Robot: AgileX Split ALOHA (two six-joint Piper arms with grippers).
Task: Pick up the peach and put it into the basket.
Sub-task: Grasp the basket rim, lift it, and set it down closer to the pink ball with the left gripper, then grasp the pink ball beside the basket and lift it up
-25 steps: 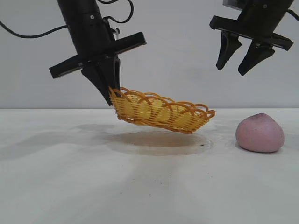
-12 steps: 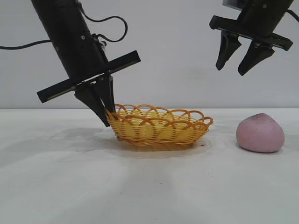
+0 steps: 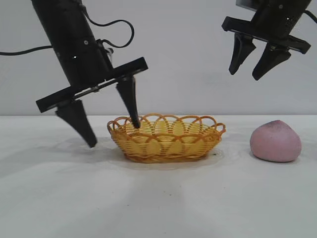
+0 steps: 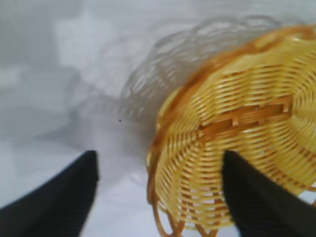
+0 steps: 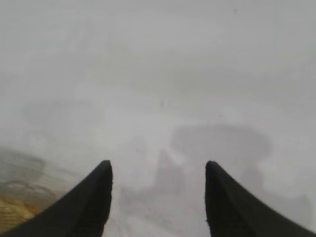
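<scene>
The yellow-orange wicker basket (image 3: 166, 144) rests flat on the white table, near the centre. My left gripper (image 3: 113, 134) stands open astride its left rim: one finger dips inside the basket, the other reaches down outside it. In the left wrist view the basket (image 4: 237, 128) fills the right side, with its rim between the spread fingers (image 4: 64, 197) of the left gripper (image 4: 160, 155). The dusty pink peach (image 3: 275, 141) lies alone on the table at the right. My right gripper (image 3: 245, 74) hangs open high above, between basket and peach, holding nothing.
The white table (image 3: 148, 198) runs wide in front of both objects, against a plain grey wall. A black cable loops behind the left arm. In the right wrist view the right gripper (image 5: 157, 165) shows over bare table, with a sliver of basket (image 5: 15, 212) at the edge.
The left gripper brought the tilted, lifted basket down onto the table, then opened and let go of its rim. The basket now sits level. The right arm and peach have not moved.
</scene>
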